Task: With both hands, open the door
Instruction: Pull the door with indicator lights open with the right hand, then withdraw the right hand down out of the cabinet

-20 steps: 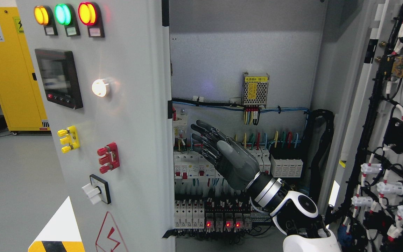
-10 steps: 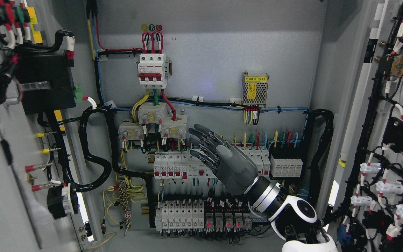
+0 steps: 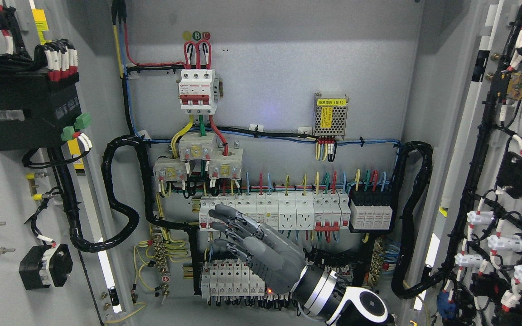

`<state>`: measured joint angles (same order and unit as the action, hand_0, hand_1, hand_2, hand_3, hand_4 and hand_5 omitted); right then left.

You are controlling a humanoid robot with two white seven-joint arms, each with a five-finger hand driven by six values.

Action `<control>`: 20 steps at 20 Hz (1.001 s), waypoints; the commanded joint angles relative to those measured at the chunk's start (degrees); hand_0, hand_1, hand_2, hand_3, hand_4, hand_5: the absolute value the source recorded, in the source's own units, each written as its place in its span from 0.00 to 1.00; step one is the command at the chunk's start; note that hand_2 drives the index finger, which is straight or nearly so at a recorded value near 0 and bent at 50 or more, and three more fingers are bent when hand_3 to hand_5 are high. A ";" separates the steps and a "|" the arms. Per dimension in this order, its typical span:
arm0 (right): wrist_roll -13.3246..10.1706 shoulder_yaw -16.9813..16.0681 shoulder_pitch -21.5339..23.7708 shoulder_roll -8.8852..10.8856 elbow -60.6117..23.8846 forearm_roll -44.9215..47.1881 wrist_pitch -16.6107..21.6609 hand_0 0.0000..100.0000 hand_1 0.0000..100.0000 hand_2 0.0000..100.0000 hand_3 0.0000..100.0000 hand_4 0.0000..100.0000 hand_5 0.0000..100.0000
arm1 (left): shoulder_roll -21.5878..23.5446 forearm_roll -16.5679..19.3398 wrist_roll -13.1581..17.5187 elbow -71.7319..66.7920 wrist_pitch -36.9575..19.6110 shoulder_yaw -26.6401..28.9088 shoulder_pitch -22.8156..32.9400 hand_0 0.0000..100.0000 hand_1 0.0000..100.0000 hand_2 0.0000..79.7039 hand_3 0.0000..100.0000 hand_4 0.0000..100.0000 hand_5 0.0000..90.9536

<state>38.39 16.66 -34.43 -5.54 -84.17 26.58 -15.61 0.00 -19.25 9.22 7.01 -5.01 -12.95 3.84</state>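
Note:
Both cabinet doors stand swung wide. The left door (image 3: 21,172) shows its wired inner face at the picture's left, and the right door (image 3: 510,181) shows its own at the right. My right hand (image 3: 227,228) comes up from the lower right with grey fingers (image 3: 231,224) spread, holding nothing, low in front of the rows of white breakers (image 3: 288,210). It touches neither door. My left arm does not show.
Inside the cabinet sit a three-pole breaker (image 3: 197,90), a small power supply (image 3: 330,115) and black cable conduits (image 3: 120,199) looping down both sides. Bundled wires and white connectors (image 3: 501,244) stick out from the right door's inner face.
The left door swung from nearly shut to fully open, baring the cabinet's left half. My right hand dropped down and left, from the cabinet's middle to in front of the lower breakers.

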 commanded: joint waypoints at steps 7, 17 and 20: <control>-0.25 23.67 2.79 -3.16 -3.72 0.57 -0.29 0.00 0.50 0.04 0.00 0.00 0.00 | -1.40 0.00 0.00 0.02 0.00 -0.05 -0.06 0.12 0.56 0.00 0.00 0.00 0.00; -2.09 28.69 4.99 -3.16 -2.93 6.11 -0.56 0.00 0.50 0.04 0.00 0.00 0.00 | -1.49 0.00 0.00 -0.07 0.09 -0.05 0.03 0.12 0.56 0.00 0.00 0.00 0.00; -2.09 28.87 4.73 -3.25 -3.02 6.72 -0.65 0.00 0.50 0.04 0.00 0.00 0.00 | -1.31 0.09 0.00 -0.15 0.26 -0.05 -0.06 0.12 0.56 0.00 0.00 0.00 0.00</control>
<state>36.41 38.72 -29.99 -8.07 -86.92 31.34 -16.17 0.00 -19.25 9.22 6.98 -4.99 -12.99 3.83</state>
